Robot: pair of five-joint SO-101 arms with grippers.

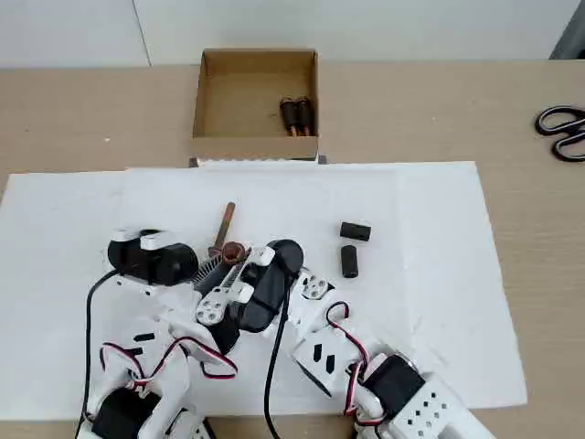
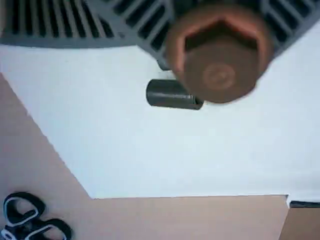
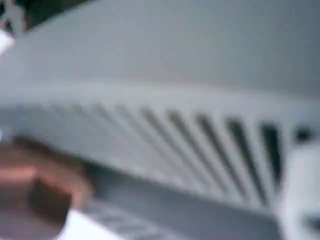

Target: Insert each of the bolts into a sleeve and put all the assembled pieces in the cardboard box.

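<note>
Left gripper [image 1: 227,263] clamps the bolt [image 1: 226,219] head, well apart from the cardboard box [image 1: 256,146]; one sleeve [image 1: 355,230] lies nearer it.

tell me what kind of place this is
Most likely a robotics lab bench set up for assembly practice: two small desktop arms sit over a white sheet on a wooden table, with a bolt, loose sleeves, a cardboard box and scissors nearby.
</note>
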